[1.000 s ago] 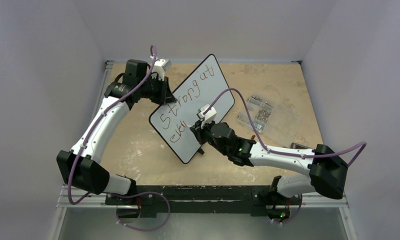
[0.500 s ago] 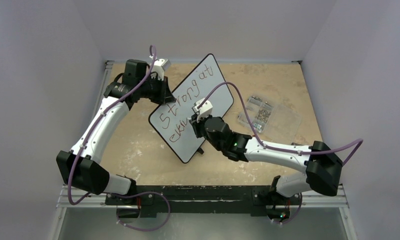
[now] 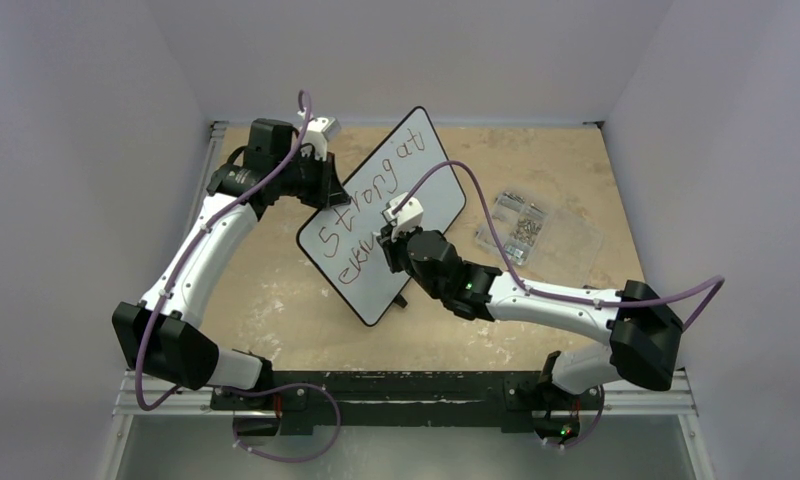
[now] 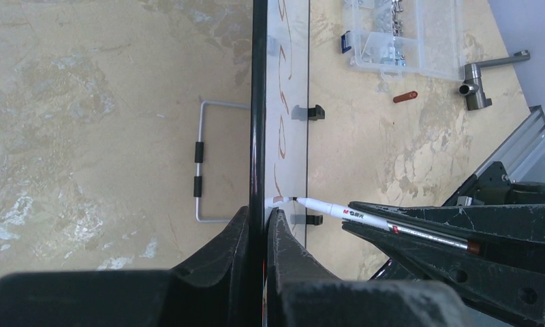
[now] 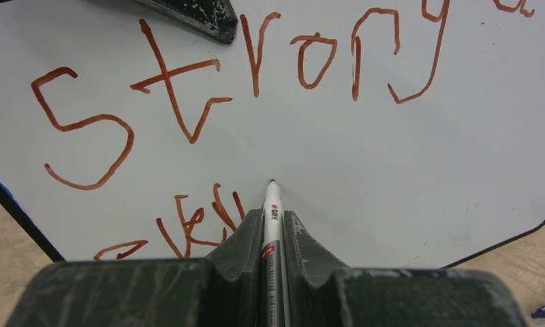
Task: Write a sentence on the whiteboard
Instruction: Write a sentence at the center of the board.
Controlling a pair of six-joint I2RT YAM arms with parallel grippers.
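Observation:
The whiteboard (image 3: pixel 431 195) stands tilted on the table, and my left gripper (image 3: pixel 328 186) is shut on its upper-left rim. The sentence (image 3: pixel 371 190) reads "Strong at" in reddish-brown, with "ekv"-like strokes on a second line. My right gripper (image 3: pixel 391 248) is shut on the red-and-white marker and holds it to the board's face. In the left wrist view the board's black rim (image 4: pixel 258 102) is edge-on between my fingers (image 4: pixel 259 212), and the marker (image 4: pixel 345 212) tip meets the white face. In the right wrist view the marker (image 5: pixel 272 218) points at the whiteboard (image 5: pixel 392 157), just right of the second-line strokes and below the sentence (image 5: pixel 188 88).
A clear plastic box of metal bits (image 3: pixel 531 232) lies right of the board and also shows in the left wrist view (image 4: pixel 406 34). A small red cap (image 4: pixel 405 97) and a grey metal fitting (image 4: pixel 477 85) lie near it. A wire stand (image 4: pixel 201 163) sits behind the board.
My right gripper has moved a little up and to the left along the board with the marker, and the second line has gained strokes. The left arm and the board have not moved.

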